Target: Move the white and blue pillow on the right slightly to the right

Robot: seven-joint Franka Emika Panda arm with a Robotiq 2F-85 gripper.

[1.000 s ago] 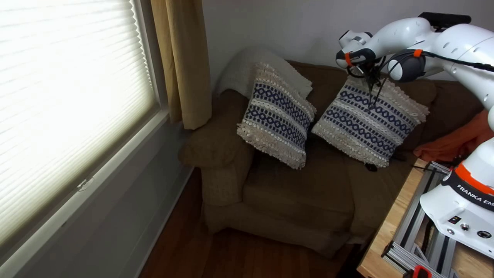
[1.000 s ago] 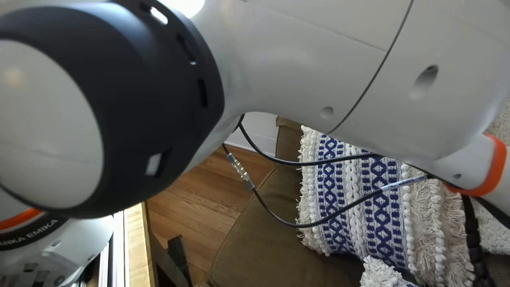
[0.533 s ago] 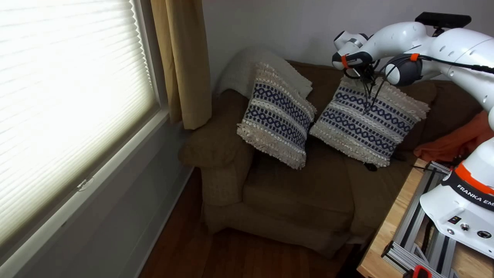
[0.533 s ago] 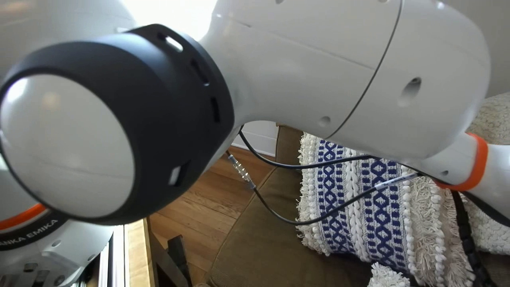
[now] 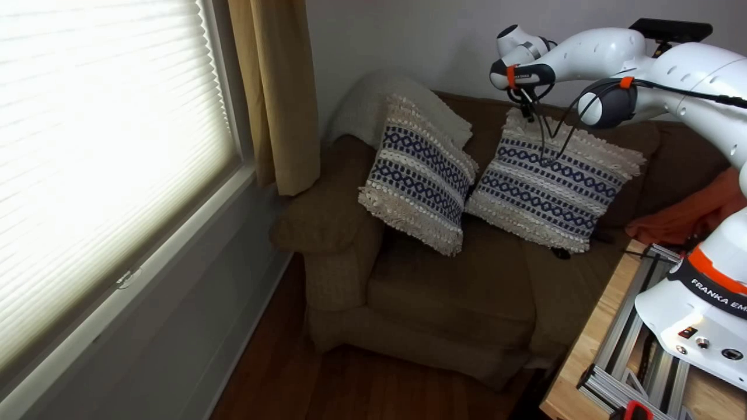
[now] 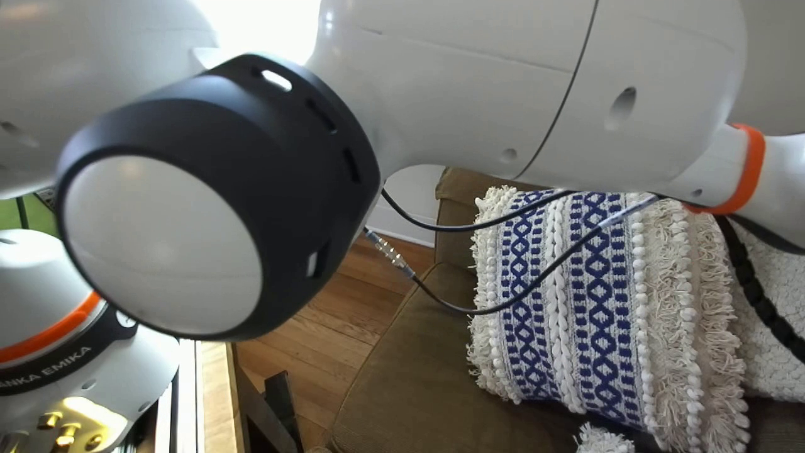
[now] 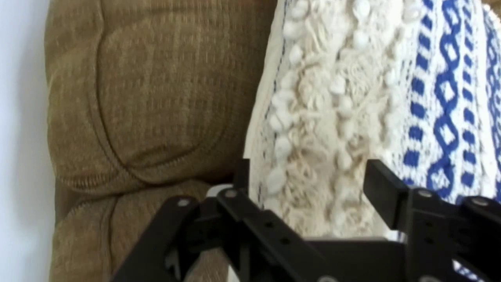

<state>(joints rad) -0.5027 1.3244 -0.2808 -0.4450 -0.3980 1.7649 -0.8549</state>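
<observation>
The white and blue pillow on the right (image 5: pixel 525 204) leans against the sofa back, tilted. In the wrist view its cream, tufted edge strip fills the space between the jaws, with the blue pattern of the pillow (image 7: pixel 446 90) off to the right. My gripper (image 7: pixel 307 168) is open around that edge: one black finger (image 7: pixel 242 174) beside the seam, the other (image 7: pixel 385 192) over the front face. Whether either finger touches the cloth I cannot tell. In an exterior view the gripper (image 5: pixel 529 116) is at the pillow's upper left corner, partly hidden by cables.
A similar pillow (image 5: pixel 417 175) stands to the left, close beside it, near the sofa's armrest (image 5: pixel 315 221). A cream throw (image 5: pixel 373 108) drapes behind. The brown sofa (image 5: pixel 455 291) faces the wooden table (image 5: pixel 583 356) bearing the arm. An orange cloth (image 5: pixel 694 216) lies right.
In an exterior view the gripper has moved left and up. The right pillow's upper left corner has shifted left with it. The jaws, shut before, now stand apart. The left pillow stays put.
</observation>
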